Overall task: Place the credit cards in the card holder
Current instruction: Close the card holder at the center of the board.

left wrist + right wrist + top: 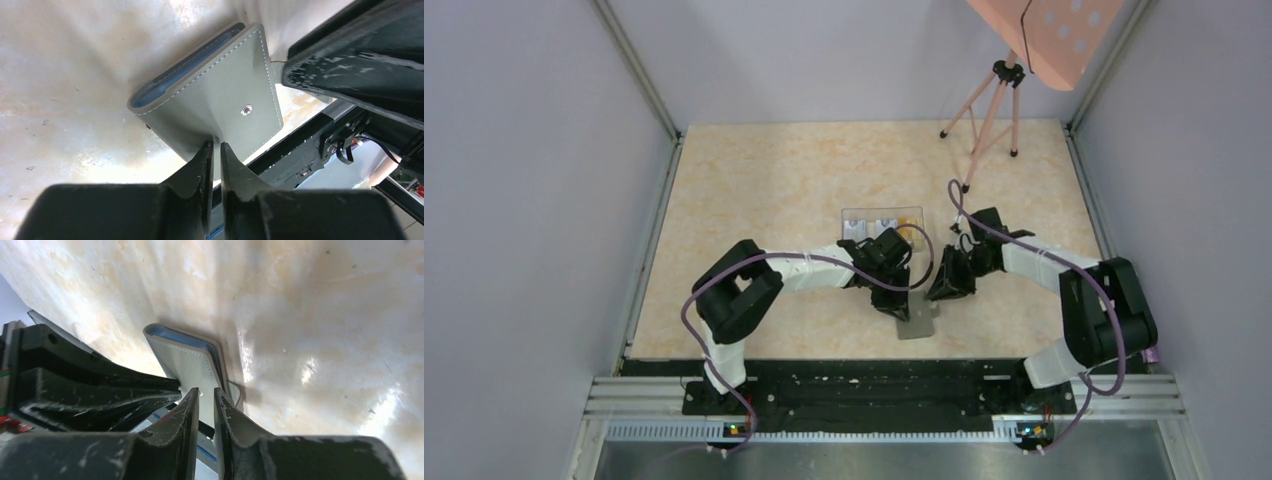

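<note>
The card holder (917, 322) is a grey folded wallet lying near the table's front edge, between both arms. In the left wrist view the card holder (215, 100) shows a snap stud and a blue lining at its fold. My left gripper (216, 144) is nearly closed, with its fingertips over the wallet's face. My right gripper (206, 390) reaches for the card holder (185, 360) from the opposite side. Credit cards (907, 234), orange and pale, lie in a clear box behind the grippers. From above, the left gripper (898, 300) and right gripper (948, 285) flank the wallet.
The clear plastic box (882, 212) stands just behind the grippers at mid-table. A pink tripod (984, 120) stands at the back right. Grey walls close in both sides. The black base rail (854, 385) runs right in front of the wallet.
</note>
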